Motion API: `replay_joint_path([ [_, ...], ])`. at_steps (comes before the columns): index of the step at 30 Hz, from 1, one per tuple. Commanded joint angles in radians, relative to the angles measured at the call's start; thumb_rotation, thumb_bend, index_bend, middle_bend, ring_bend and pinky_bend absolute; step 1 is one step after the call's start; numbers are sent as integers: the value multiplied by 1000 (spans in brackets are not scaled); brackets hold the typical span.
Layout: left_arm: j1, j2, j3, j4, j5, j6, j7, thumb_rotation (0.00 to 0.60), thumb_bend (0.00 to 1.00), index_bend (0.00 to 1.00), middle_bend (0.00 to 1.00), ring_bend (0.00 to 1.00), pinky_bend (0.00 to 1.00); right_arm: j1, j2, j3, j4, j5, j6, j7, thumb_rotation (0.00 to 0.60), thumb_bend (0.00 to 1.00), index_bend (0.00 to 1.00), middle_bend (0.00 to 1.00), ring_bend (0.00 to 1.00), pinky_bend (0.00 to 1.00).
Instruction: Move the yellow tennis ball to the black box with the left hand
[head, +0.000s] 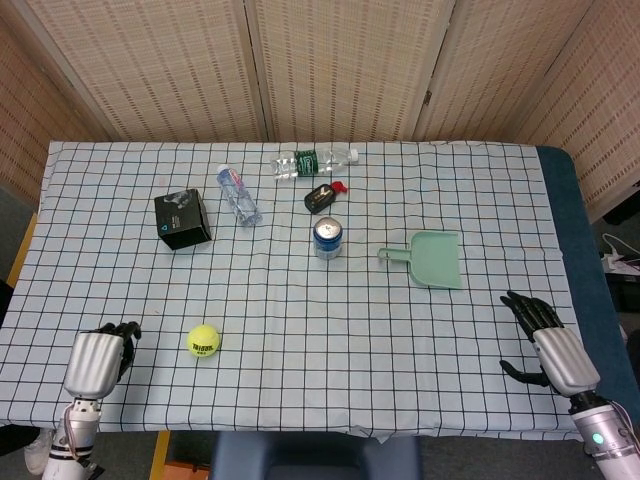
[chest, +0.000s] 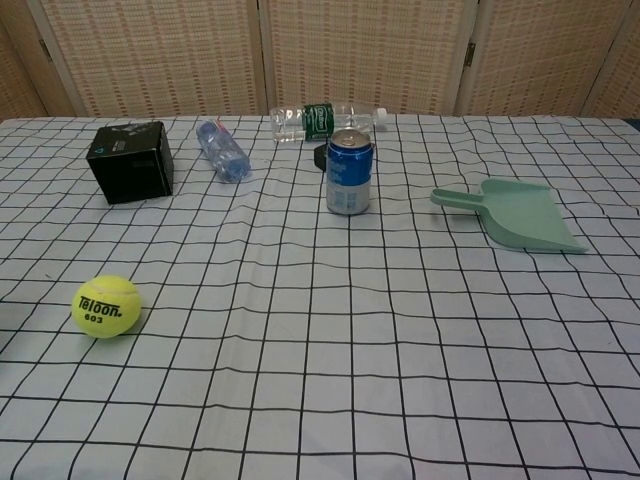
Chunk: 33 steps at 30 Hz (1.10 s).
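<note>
Left hand (head: 97, 361): silver ribbed back, black fingers (head: 127, 329). Right hand (head: 550, 345): same silver shell, black fingers; green light at wrist.

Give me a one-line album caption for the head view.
Left hand moves beside the yellow tennis ball, the black box farther up the checked table.

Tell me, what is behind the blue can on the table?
Behind the blue can lies a small black object with a red part, and further back a clear bottle on its side. In the chest view the can covers most of the black object.
</note>
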<state>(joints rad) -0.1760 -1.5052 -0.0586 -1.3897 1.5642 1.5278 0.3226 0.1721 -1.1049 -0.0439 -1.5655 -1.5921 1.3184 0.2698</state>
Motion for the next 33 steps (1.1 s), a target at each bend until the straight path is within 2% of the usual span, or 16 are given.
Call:
replay_joint_path([
  [1,-22,-38,-17,19,-39,-49,-15,600,785,582,666,652,857,0,-1,1,2,3,-2,-2,600,158,0,0,0,0],
  [6,-49,-58,-39,-13,-91,-111,-3,600,784,586,671,654,857,3,-2,4,5,13,-9,-1,600,159,0,0,0,0],
  [11,-42,-45,-18,-90,-141,-155,54,600,782,590,673,656,861,3,-3,5,5,15,-10,-3,600,159,0,0,0,0],
  [22,6,-7,28,-276,-250,-160,209,600,802,596,675,661,865,2,0,6,3,12,-4,5,600,158,0,0,0,0],
  [33,40,-88,56,-320,-324,-153,236,600,817,595,676,665,870,3,1,7,4,16,-7,6,600,159,0,0,0,0],
])
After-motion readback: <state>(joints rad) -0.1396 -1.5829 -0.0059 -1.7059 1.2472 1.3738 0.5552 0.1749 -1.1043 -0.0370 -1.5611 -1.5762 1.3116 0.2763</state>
